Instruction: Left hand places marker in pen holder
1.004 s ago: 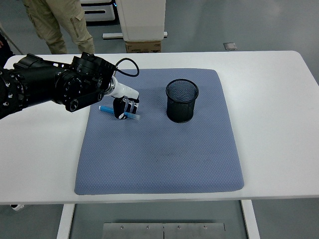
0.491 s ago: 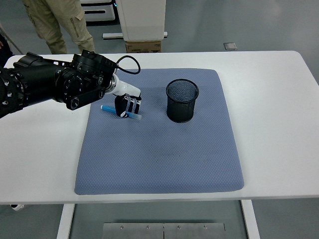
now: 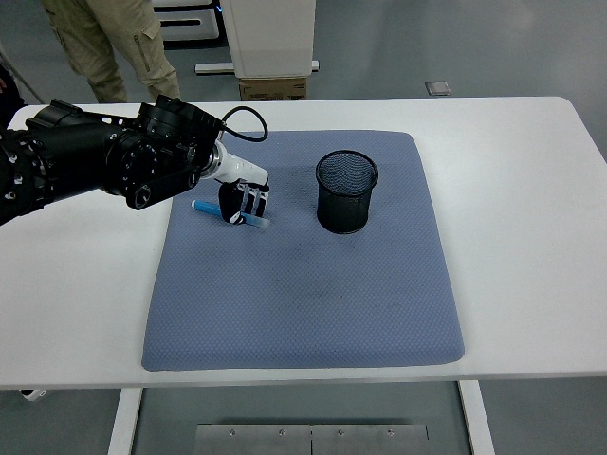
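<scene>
A blue marker (image 3: 204, 207) lies slanted at the left side of the blue-grey mat (image 3: 303, 284). My left hand (image 3: 243, 204) is curled over the marker's middle, fingers closed around it, low over the mat. Both ends of the marker stick out from the hand. A black mesh pen holder (image 3: 346, 191) stands upright on the mat to the right of the hand, about a hand's width away. It looks empty. The right arm does not show.
The mat lies on a white table (image 3: 531, 190). A person in beige trousers (image 3: 104, 43) stands beyond the table's far left. A white pedestal with a cardboard box (image 3: 273, 87) stands behind the far edge.
The left hand with the marker has shifted slightly right and up toward the holder over the last second; between the last two frames it barely moved.
</scene>
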Tool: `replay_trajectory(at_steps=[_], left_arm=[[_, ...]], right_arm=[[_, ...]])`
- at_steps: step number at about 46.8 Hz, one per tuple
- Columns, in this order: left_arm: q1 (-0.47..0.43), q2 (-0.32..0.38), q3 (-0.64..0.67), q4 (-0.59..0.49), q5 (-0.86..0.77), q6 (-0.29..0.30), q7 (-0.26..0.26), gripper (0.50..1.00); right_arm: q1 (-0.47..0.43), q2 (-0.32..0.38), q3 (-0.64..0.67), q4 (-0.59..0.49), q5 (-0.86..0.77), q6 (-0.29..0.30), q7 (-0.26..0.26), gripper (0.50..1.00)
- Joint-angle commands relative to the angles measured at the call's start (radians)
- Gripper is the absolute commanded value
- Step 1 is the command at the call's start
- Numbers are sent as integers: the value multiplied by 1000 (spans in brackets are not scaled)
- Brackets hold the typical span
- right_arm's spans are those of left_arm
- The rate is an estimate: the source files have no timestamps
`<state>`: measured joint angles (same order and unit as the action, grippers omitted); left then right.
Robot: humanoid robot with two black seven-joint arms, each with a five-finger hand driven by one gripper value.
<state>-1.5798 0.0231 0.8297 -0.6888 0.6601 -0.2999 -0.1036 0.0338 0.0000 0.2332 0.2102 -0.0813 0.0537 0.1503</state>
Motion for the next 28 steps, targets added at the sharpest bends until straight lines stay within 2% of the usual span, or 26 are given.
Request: replay_trajectory(at_steps=[1,28], left_arm=[[1,0,2,0,0,-2,-2,517],[0,1,-3,3,10,-7,-10,500]], right_arm=[[0,0,0,0,0,0,0,1000],[0,0,0,0,0,0,0,1000]])
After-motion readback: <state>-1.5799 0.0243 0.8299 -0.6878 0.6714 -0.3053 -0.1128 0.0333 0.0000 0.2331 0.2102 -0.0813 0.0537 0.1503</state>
